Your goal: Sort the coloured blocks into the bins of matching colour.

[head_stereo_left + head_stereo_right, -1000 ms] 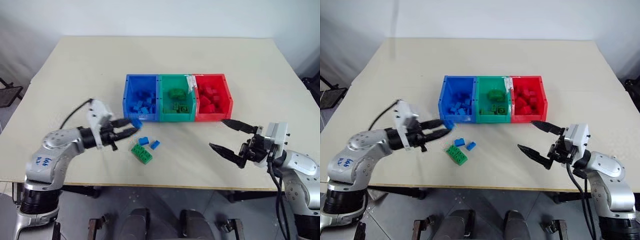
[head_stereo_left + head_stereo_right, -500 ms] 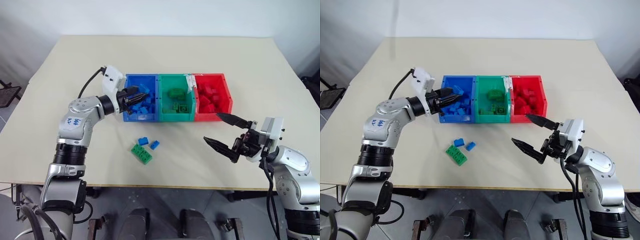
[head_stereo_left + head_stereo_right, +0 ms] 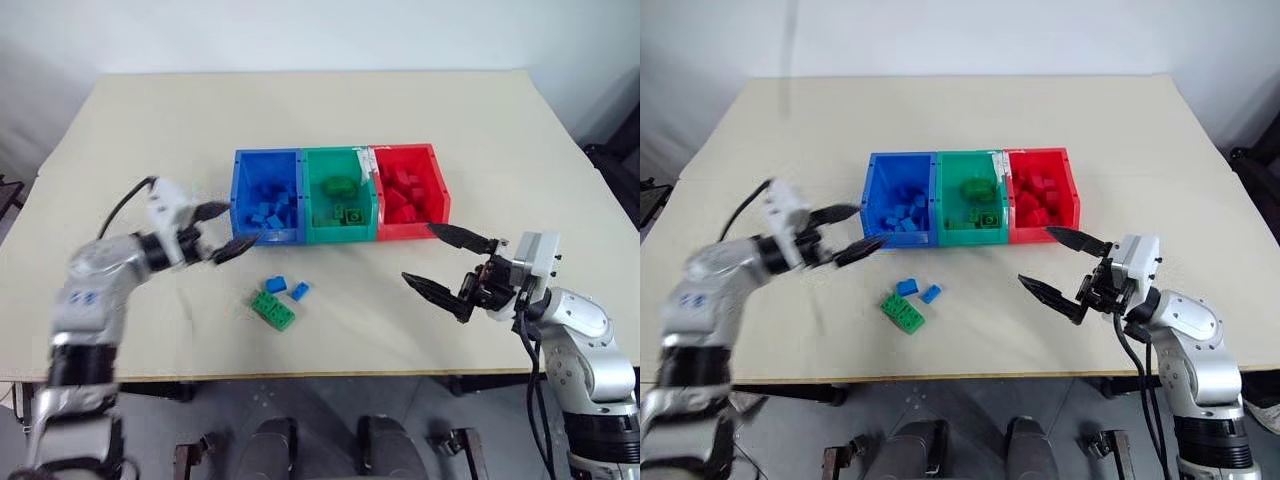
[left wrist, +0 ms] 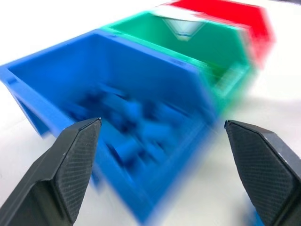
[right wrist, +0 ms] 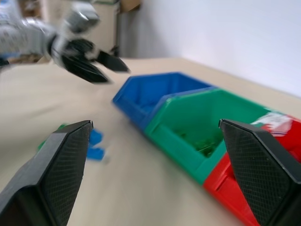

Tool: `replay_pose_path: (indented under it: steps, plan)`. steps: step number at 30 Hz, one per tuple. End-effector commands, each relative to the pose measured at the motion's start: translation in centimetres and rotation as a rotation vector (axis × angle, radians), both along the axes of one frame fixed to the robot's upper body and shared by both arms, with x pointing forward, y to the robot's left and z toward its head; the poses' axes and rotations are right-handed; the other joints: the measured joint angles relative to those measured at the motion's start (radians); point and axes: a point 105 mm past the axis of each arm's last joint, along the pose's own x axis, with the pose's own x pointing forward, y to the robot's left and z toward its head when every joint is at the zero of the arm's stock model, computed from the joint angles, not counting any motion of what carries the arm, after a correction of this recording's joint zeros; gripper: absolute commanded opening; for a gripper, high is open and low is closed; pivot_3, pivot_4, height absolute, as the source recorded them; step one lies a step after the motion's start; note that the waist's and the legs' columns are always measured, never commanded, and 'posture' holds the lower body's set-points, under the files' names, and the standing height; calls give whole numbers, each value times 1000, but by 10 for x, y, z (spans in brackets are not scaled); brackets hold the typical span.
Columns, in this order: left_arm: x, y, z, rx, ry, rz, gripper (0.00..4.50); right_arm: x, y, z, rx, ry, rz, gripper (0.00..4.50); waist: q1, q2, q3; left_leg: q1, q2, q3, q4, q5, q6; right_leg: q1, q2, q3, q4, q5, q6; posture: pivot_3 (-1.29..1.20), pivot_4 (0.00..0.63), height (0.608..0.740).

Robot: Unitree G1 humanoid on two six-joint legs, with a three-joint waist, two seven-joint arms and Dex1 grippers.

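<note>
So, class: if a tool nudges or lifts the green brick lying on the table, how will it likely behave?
The green brick looks like rigid plastic, so probably stiff. Being small, it is likely light. It lies flat and boxy, so a push should slide it, not roll it.

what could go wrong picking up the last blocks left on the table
The two small blue studded bricks and the green studded brick lie close together, so the open left gripper could nudge one brick while closing on another. A blue brick could also land in the green plastic bin, which adjoins the blue plastic bin.
</note>
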Motion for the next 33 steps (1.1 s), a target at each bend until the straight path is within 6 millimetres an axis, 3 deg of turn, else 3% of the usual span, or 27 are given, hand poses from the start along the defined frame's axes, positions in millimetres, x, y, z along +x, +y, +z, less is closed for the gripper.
replay_pose_path:
  steps: [1,6,9,12,16,25,28,33]
  plan:
    - [-27,30,8,31,-43,24,4476,-10,1,-7,-124,10,116,4500,9,0,0,0,0,0,0,0,0,1,0,0,-2,0,0,0,150,740]
    - [-55,72,-19,137,42,113,4476,-10,-3,-12,-190,35,199,4500,24,0,0,0,-1,0,1,-1,2,2,-3,0,-6,0,0,0,150,740]
    - [-62,74,-26,171,48,108,4476,-6,-6,-12,-190,38,204,4500,29,0,0,0,-1,-1,0,-1,2,2,-3,-1,-6,0,0,0,150,740]
    - [-62,56,-30,156,60,60,4476,-4,-7,-12,-192,40,206,4500,34,0,0,0,-1,-1,0,-1,2,2,-4,-1,-6,0,0,0,150,740]
    - [-63,-10,-34,167,184,-91,4476,-4,-13,-11,-199,50,173,4500,35,0,0,0,-2,-1,0,-2,2,2,-5,-1,-6,0,0,0,150,740]
    - [-55,-102,-29,142,234,-191,4476,-15,-35,-15,-207,73,69,4500,33,0,0,0,-2,0,1,-2,1,2,-2,0,-4,1,0,0,150,740]
    - [-61,-113,-34,192,222,-265,4476,-20,-37,-17,-201,79,47,4500,29,0,0,0,-1,1,1,-2,1,2,0,0,-4,1,0,0,150,740]
    - [-68,-113,-40,254,172,-388,4476,-25,-39,-19,-197,87,18,4500,31,0,0,1,0,2,0,-1,1,2,0,1,-6,0,0,0,150,740]
